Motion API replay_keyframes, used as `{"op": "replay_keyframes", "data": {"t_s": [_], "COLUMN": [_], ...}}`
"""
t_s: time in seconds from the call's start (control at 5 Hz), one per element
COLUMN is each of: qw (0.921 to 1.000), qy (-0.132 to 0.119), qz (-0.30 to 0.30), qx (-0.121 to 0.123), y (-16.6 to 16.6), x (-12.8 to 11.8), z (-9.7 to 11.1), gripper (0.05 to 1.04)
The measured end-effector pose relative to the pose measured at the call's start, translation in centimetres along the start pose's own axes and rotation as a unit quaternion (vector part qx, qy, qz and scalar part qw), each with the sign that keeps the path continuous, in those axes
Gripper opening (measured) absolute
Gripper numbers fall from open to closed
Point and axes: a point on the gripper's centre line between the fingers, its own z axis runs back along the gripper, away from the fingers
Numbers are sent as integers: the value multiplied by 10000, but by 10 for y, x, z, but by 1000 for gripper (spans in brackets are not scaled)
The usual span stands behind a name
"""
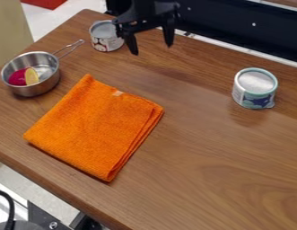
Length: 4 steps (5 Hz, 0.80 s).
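Camera view: the hand hangs near the far edge of the counter, released, its two fingers spread with nothing between them. Close by, toward the far left corner, stands a can; working low here likely calls for keeping the fingers clear of its rim. A steel pan sits by the left edge, a teal-lidded tub by the far edge, well to the right. The folded orange cloth would probably pinch best at a folded edge.
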Motion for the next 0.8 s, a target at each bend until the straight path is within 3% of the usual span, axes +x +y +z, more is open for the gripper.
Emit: {"op": "replay_keyframes", "data": {"t_s": [0.2,0.4,0.6,0.8], "qw": [9929,9881,9897,9898], "qy": [-208,-445,-541,-657], "qz": [-1153,-1464,-1322,-1256], "qx": [-192,-141,-41,-148], "y": [11,27,48,65], "x": [-18,-24,-21,-16], "z": [11,15,14,23], "gripper": [998,998,998,998]}}
